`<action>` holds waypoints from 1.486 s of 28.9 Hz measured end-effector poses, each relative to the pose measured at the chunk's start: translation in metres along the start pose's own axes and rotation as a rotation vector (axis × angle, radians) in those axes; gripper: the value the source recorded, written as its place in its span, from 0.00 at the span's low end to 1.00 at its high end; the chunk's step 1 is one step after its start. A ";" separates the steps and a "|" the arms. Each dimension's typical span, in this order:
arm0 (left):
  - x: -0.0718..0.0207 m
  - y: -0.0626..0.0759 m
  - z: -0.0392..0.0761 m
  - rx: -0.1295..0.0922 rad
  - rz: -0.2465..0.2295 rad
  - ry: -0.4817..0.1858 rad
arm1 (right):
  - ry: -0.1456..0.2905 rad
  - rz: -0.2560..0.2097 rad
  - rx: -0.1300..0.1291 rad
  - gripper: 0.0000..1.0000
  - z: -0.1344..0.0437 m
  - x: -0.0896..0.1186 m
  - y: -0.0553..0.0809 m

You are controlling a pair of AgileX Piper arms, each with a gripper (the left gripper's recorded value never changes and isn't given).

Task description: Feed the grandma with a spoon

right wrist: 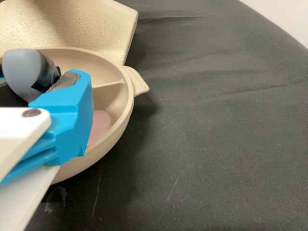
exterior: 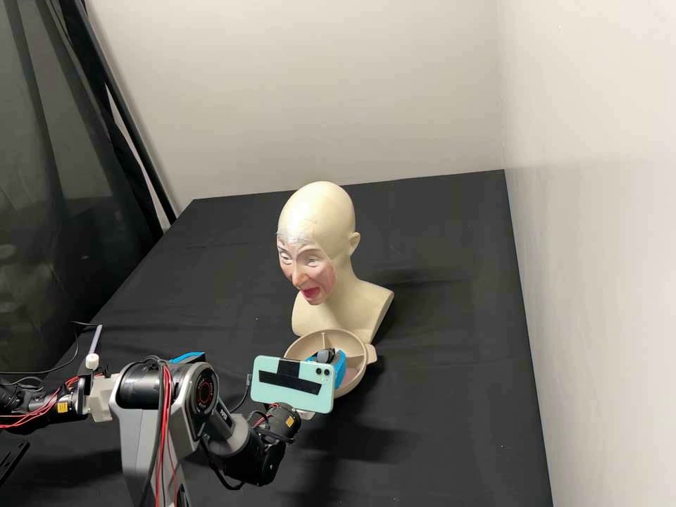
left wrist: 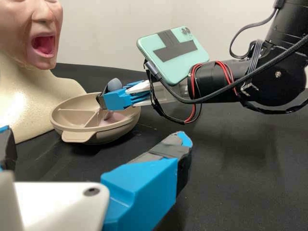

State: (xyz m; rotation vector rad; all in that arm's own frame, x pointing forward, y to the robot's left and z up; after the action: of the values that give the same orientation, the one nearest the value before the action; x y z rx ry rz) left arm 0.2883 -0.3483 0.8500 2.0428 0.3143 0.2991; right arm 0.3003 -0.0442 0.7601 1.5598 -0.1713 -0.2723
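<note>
At the centre of the high view, a bald mannequin head [exterior: 317, 246] of smooth cream plastic stands upright on its bust. Its mouth is open and painted pink-red inside. It rests on a tabletop [exterior: 436, 282] covered in black cloth with faint creases. Just in front of the bust sits a round divided bowl [exterior: 310, 339], matt beige, with three compartments and a flat tab handle. One compartment holds a pale pink mass [right wrist: 98, 122].

The right tool [exterior: 331, 365] hangs over the bowl, its blue fingers clenched on a grey spoon [right wrist: 24, 67]. The spoon's rounded, matt handle end rises above the fingers; its scoop end is hidden inside the bowl. A mint-green phone [exterior: 292, 382] crossed by black tape strips rides on that arm's wrist.

The left tool [left wrist: 96, 144] lies low over the cloth near the bowl, released, its blue fingers [left wrist: 163, 163] spread wide.

White walls bound the tabletop at the back and right of the frame, and a dark panel stands along the left. Bare cloth extends to the right of the bust and bowl.
</note>
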 end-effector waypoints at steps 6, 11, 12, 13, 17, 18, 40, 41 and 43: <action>0.0000 0.000 0.000 0.000 0.000 0.000 | 0.009 -0.009 0.006 0.00 -0.002 -0.008 0.005; 0.0000 0.000 0.000 0.000 0.000 0.000 | 0.045 -0.003 0.021 0.00 -0.007 -0.017 0.012; 0.0000 0.000 0.000 0.000 0.000 0.000 | 0.052 0.000 0.019 0.00 -0.008 -0.019 0.014; 0.0000 0.000 0.000 0.000 0.000 0.000 | 0.063 0.011 0.026 0.00 -0.010 -0.021 0.016; 0.0000 0.000 0.000 0.000 0.000 0.000 | 0.087 0.035 0.054 0.00 -0.013 -0.027 0.023; 0.0000 0.000 0.000 0.000 0.000 0.000 | 0.091 0.043 0.060 0.00 -0.014 -0.028 0.024; 0.0000 0.000 0.000 0.000 0.000 0.000 | 0.203 0.158 0.094 0.00 -0.042 -0.025 0.055; 0.0000 0.000 -0.001 0.000 0.001 0.002 | 0.206 0.156 0.093 0.00 -0.043 -0.024 0.055; 0.0000 0.000 -0.001 -0.001 0.001 0.003 | 0.215 0.151 0.094 0.00 -0.048 -0.022 0.055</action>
State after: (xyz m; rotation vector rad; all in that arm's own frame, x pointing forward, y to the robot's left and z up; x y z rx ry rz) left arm 0.2880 -0.3475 0.8507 2.0420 0.3153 0.3032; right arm 0.2963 0.0074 0.8159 1.6485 -0.1339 0.0232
